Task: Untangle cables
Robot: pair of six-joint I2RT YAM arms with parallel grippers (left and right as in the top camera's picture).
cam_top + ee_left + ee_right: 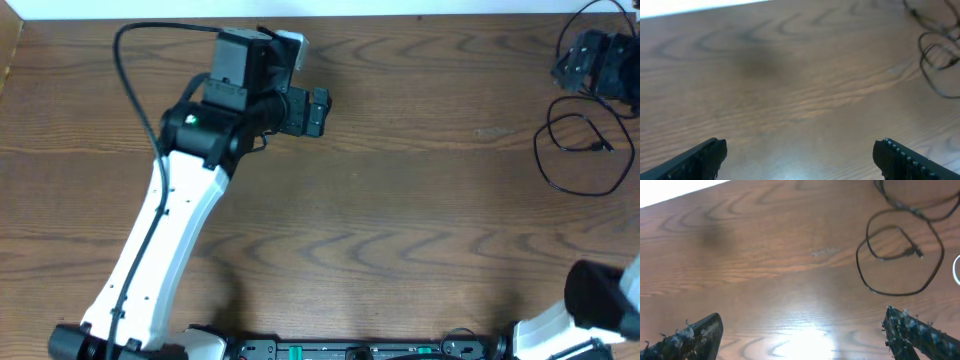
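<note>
Light and limp, the black cable [858, 260] at two o'clock on the surface [765, 280] likely wants pinching near its plug [916, 253]; left gripper [800, 160] and right gripper [800, 335] gape apart, empty.

Left arm [165, 235]: a long white shell running from the lower left of the overhead view to black wrist housings with a small green light [192, 122] — a thick black cable [116, 50] loops beside it. Right arm [545, 332], lower right: white casing, black joint. Left fingers [905, 160] are black, ribbed; right fingers [920, 335] black, flecked with pale fuzz.
</note>
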